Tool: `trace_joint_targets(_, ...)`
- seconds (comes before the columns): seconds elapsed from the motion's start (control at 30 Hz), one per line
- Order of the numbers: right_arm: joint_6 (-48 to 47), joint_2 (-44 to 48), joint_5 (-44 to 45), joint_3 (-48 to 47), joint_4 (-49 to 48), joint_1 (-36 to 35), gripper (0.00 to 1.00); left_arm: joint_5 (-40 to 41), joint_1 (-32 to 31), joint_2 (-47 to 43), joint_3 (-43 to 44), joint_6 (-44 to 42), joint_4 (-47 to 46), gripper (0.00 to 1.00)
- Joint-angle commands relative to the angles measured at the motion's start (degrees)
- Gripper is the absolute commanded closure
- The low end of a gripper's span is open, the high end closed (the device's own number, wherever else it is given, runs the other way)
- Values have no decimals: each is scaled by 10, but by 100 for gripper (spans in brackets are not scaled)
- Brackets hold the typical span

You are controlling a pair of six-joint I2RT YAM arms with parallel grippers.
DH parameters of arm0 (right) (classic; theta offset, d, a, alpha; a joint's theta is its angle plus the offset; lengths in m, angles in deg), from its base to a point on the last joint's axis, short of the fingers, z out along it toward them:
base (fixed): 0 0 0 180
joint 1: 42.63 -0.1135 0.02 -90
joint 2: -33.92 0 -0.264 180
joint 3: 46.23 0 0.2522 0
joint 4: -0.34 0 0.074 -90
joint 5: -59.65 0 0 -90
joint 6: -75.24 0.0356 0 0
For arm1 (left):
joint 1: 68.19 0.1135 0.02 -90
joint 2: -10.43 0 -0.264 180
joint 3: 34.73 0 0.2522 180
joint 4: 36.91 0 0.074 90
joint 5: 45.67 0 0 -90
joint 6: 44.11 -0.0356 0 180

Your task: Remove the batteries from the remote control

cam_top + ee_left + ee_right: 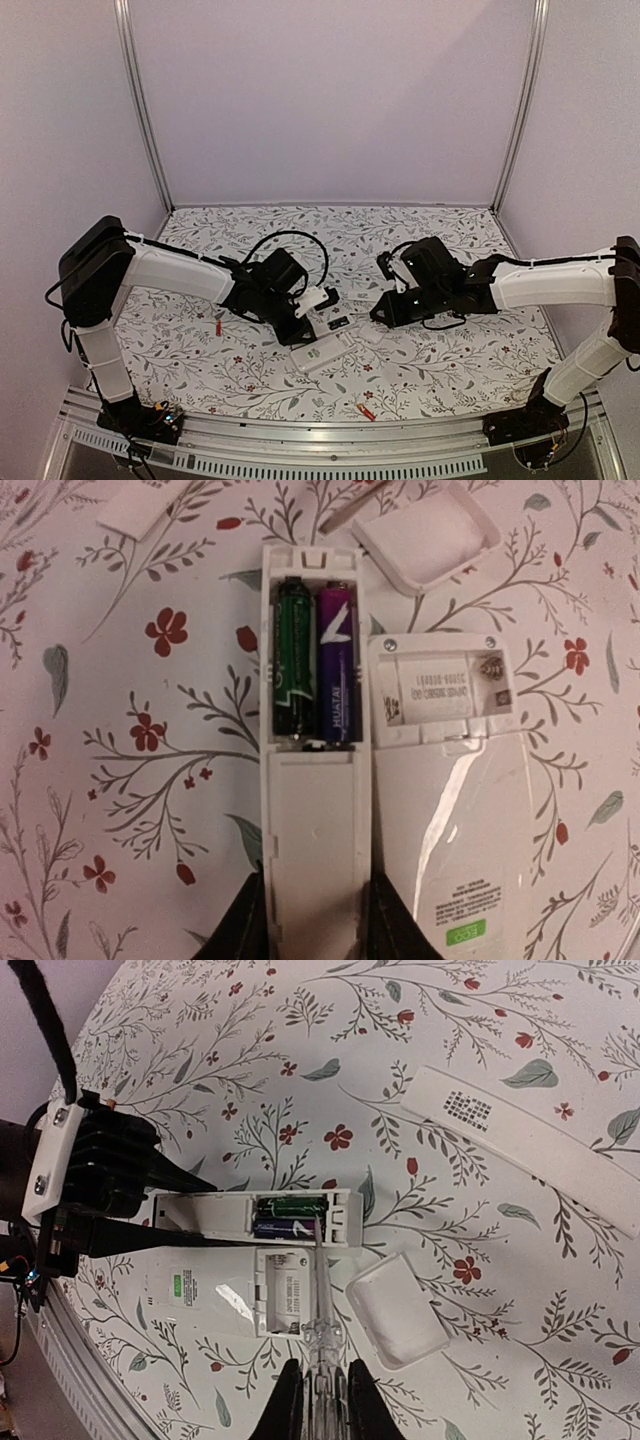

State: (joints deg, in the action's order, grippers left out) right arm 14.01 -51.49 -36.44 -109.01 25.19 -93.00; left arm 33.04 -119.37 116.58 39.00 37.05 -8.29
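The left hand (315,922) is clamped on the sides of the remote control (312,820), which lies back-up on the table (200,370). Its open compartment, just ahead of the fingers, holds the two batteries (315,660) side by side, one black-and-green and one purple. The right hand (320,1395) is closed on a slim tool (318,1310) whose tip reaches toward those batteries past the end of a second remote (230,1295) lying just beside the first, with a loose cover (395,1310) close to the right.
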Motion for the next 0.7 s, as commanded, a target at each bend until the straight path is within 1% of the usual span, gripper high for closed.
trace_joint_targets(0.0, -11, -20, 13, -23, -17, -5, 100, -6, -12, 8, 2, -7, 5, 86)
trace_joint_targets(0.67, -19, -62, 23, -36, 2, -9, 100, -2, -12, 9, 5, -7, 9, 87)
